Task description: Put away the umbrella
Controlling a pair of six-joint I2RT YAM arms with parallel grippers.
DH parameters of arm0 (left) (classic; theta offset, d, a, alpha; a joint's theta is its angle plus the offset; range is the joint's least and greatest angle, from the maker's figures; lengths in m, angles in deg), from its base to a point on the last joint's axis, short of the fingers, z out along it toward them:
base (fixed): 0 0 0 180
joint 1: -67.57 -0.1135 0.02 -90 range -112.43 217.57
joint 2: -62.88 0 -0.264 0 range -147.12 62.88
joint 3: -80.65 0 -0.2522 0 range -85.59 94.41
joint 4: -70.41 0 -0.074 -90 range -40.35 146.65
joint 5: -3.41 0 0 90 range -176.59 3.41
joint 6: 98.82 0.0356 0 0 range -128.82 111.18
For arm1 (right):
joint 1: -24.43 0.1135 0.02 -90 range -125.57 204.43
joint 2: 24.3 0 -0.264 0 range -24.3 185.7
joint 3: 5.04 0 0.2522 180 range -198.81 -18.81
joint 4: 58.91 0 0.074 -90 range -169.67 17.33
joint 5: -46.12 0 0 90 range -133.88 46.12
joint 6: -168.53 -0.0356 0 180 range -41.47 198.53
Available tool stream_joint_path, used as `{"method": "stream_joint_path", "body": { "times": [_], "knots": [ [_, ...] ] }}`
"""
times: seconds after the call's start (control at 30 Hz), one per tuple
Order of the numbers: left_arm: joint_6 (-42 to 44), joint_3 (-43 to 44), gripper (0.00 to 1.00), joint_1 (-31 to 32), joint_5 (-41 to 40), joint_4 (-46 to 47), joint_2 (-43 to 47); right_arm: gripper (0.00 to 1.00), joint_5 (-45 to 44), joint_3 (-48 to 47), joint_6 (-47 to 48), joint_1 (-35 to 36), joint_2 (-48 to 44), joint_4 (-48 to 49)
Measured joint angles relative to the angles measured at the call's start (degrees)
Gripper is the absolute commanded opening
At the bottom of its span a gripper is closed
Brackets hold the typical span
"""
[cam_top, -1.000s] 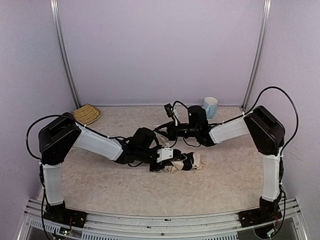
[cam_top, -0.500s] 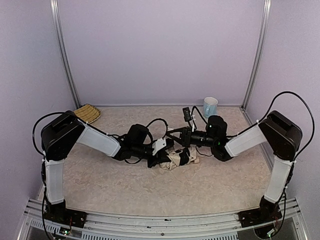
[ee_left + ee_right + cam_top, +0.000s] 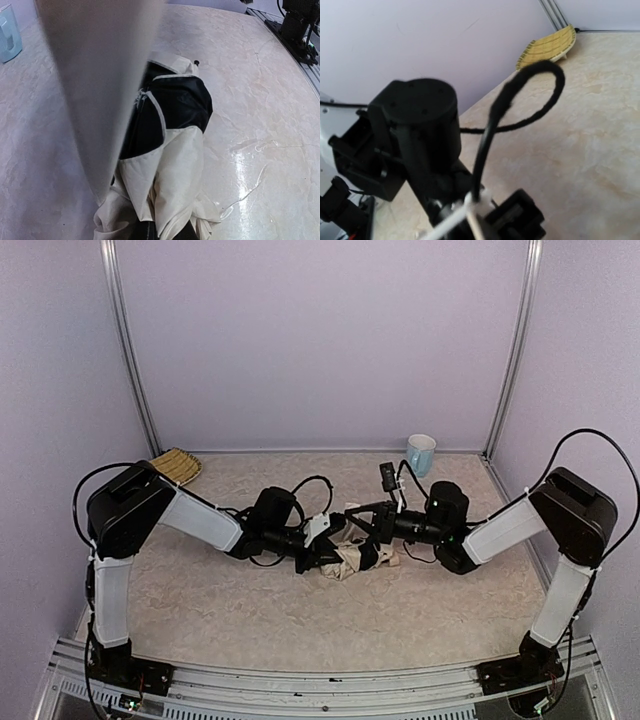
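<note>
The umbrella (image 3: pixel 350 562) lay left-to-right between my claws: the left claw (image 3: pixel 320 554) pinched its near end, and the right claw (image 3: pixel 368 537), pressed together, held up a strip of the cloth above it.

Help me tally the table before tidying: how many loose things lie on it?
3: the umbrella bunched in the middle, a mug at the back right, a straw basket in the back left corner. The arms may hide smaller things.
</note>
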Motion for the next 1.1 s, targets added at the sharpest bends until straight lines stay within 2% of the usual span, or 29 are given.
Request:
{"method": "stream_joint_path", "body": {
  "times": [0.17, 0.33, 0.53, 0.7, 0.9, 1.1],
  "knots": [
    [-2.89, 2.62, 0.0, -1.33, 1.42, -1.22, -1.64, 0.0, 2.27, 5.07, 4.55, 1.57, 0.0, 1.55],
    [-3.58, 3.13, 0.0, -1.53, 3.48, -2.36, -1.86, 0.0, 3.02, 6.69, 16.94, 6.32, 0.0, -4.96],
    [-2.8, 4.17, 0.0, -1.53, 4.46, -5.33, -1.88, 0.0, 2.8, 9.51, 31.47, 6.45, -0.52, -11.13],
    [-0.44, 7.32, 0.0, -1.49, 4.59, -11.34, -2.25, 0.0, 1.92, 9.09, 40.39, 6.45, 1.29, -14.82],
    [3.34, 9.75, 0.01, -0.92, 3.96, -16.68, -2.36, 0.0, 2.29, 8.22, 43.69, 6.32, 8.35, -11.26],
    [6.03, 12.17, 0.1, -0.39, 2.54, -21.79, -2.45, 0.0, 5.25, 7.74, 43.25, 4.26, 12.72, -6.38]
  ]
}}
